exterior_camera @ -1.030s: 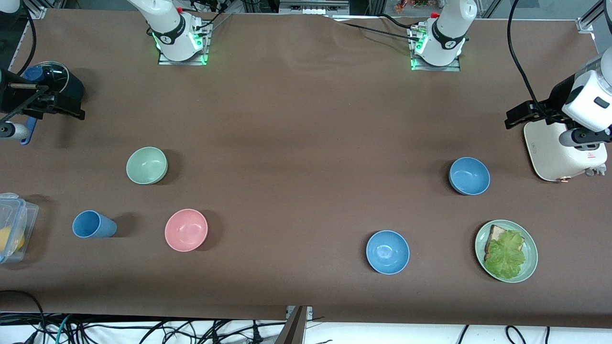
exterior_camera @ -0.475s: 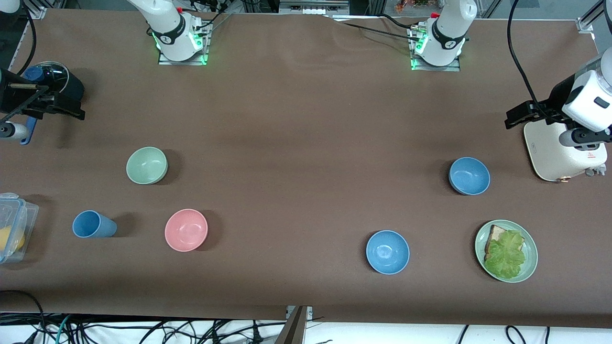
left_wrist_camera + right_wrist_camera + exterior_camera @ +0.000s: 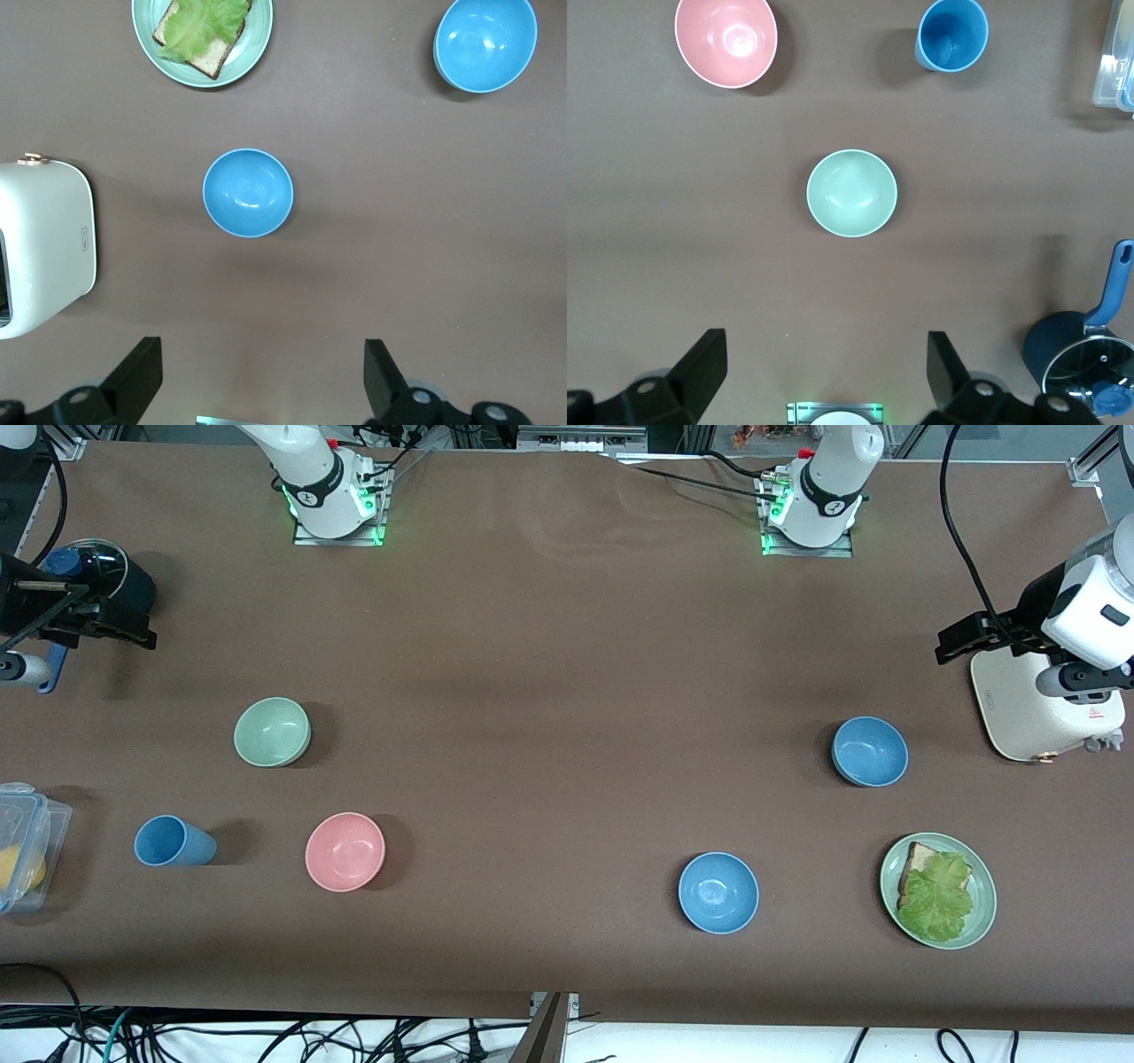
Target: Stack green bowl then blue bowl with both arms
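The green bowl (image 3: 272, 732) stands upright and empty on the brown table; it also shows in the right wrist view (image 3: 851, 192). One blue bowl (image 3: 870, 751) stands near the toaster and shows in the left wrist view (image 3: 248, 192). The second blue bowl (image 3: 718, 892) stands nearer to the front camera and also shows there (image 3: 485, 44). My right gripper (image 3: 124, 627) hangs high over the right arm's end of the table, open and empty (image 3: 824, 376). My left gripper (image 3: 961, 642) hangs high by the toaster, open and empty (image 3: 261, 381).
A pink bowl (image 3: 345, 851) and a blue cup (image 3: 173, 841) stand nearer to the front camera than the green bowl. A green plate (image 3: 979, 921) holds bread and lettuce. A white toaster (image 3: 1028, 713), a dark pot (image 3: 97, 571) and a clear container (image 3: 27, 846) stand at the table's ends.
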### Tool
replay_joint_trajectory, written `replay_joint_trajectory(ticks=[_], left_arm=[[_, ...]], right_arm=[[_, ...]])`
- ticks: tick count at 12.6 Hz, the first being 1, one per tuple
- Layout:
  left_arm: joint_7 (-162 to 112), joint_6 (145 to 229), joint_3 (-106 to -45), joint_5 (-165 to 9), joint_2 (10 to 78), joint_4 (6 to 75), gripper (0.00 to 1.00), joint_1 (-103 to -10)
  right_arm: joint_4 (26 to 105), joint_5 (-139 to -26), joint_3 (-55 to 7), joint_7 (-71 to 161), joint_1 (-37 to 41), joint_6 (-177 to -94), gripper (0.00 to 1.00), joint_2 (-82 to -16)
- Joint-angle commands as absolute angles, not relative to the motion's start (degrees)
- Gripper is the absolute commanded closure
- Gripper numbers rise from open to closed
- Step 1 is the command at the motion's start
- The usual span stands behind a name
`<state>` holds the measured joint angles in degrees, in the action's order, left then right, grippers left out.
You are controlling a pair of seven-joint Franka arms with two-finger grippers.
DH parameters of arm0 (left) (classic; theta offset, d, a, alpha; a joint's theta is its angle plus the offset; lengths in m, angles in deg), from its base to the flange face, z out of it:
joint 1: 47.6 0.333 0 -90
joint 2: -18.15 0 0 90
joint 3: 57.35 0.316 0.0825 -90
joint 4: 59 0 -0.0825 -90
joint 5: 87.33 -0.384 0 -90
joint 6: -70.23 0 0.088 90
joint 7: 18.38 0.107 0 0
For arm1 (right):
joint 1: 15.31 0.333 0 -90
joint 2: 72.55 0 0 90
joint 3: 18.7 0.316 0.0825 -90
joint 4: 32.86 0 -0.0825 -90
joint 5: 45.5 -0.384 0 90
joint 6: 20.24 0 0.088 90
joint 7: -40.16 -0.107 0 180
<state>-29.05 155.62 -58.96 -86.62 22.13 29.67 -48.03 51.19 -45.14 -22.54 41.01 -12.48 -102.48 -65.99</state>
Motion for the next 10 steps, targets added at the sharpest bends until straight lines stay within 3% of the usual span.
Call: replay_joint_trajectory(ticks=[1,10], left_arm=[[-29.20,154.95,-59.20,-87.42,21.75,29.33,0.00,-47.87],[-29.02,154.95,-59.29,-87.42,21.66,29.15,0.00,-47.95]], right_arm=[[51.95,-44.45,-21.77,40.51,-13.20,-103.12,0.00,-66.40],[51.95,-44.62,-22.03,40.51,-13.46,-104.17,0.00,-64.74]])
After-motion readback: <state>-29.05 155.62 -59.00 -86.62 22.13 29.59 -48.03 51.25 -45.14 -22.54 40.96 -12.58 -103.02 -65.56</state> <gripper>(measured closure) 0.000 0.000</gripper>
